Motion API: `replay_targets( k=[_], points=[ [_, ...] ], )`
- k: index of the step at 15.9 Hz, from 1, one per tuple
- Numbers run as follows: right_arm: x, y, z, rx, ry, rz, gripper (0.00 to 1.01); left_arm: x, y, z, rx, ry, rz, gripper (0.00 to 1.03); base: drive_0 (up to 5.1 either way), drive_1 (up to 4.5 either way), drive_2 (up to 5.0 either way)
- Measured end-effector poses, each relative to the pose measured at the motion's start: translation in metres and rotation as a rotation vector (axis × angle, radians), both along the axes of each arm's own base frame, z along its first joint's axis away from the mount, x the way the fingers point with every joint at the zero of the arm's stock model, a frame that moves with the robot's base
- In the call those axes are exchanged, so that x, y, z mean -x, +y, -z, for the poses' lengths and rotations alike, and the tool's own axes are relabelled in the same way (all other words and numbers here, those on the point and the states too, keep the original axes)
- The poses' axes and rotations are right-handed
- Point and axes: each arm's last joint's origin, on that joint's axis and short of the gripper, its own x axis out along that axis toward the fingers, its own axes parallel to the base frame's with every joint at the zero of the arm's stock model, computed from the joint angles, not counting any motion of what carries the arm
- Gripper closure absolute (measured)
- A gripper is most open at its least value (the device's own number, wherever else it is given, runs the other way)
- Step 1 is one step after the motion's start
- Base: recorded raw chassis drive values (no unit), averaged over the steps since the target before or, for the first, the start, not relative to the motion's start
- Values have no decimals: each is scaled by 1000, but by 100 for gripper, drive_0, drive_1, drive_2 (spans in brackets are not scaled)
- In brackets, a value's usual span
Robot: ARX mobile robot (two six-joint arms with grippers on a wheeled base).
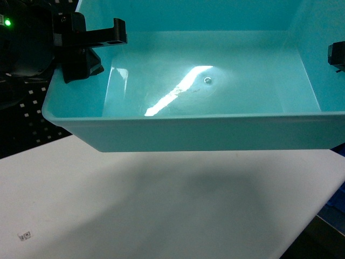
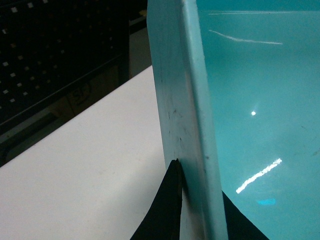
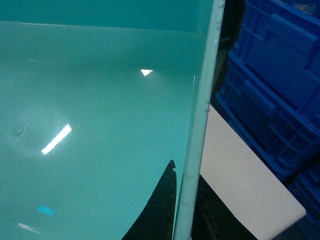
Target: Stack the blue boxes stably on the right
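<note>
One light turquoise blue box (image 1: 215,132) fills the head view, held up off the white table (image 1: 161,210) with its shadow beneath it. My left gripper (image 1: 89,54) is shut on its left wall (image 2: 180,100); one finger (image 2: 167,210) presses the outside and the other (image 2: 235,220) sits inside. My right gripper (image 1: 337,56) is shut on the right wall (image 3: 205,100), with an inner finger (image 3: 160,210) and an outer finger (image 3: 215,220) either side of the rim. The tub is empty, with light glare on its floor.
Stacked dark blue crates (image 3: 270,85) stand just past the table's right edge, also showing at the head view's lower right corner (image 1: 338,197). A black perforated panel (image 2: 50,50) lies off the table's left side. A small printed tag (image 1: 24,236) lies on the table front left.
</note>
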Motion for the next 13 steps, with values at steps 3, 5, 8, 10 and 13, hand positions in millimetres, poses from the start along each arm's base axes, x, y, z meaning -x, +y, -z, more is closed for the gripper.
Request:
replay_targets(
  k=[3, 5, 8, 10, 13],
  points=[
    [0, 0, 0, 0, 0, -1, 94, 0, 0, 0, 0, 1, 0, 98, -152, -152, -152],
    [0, 0, 0, 0, 0, 0, 94, 0, 0, 0, 0, 1, 0, 98, -151, -151, -151],
    [0, 0, 0, 0, 0, 0, 94, 0, 0, 0, 0, 1, 0, 98, -150, -150, -150],
    [0, 0, 0, 0, 0, 0, 94, 0, 0, 0, 0, 0, 0, 98, -155, -155, -155],
    [0, 0, 0, 0, 0, -1, 94, 0, 0, 0, 0, 1, 0, 98, -160, -160, -160]
  ],
)
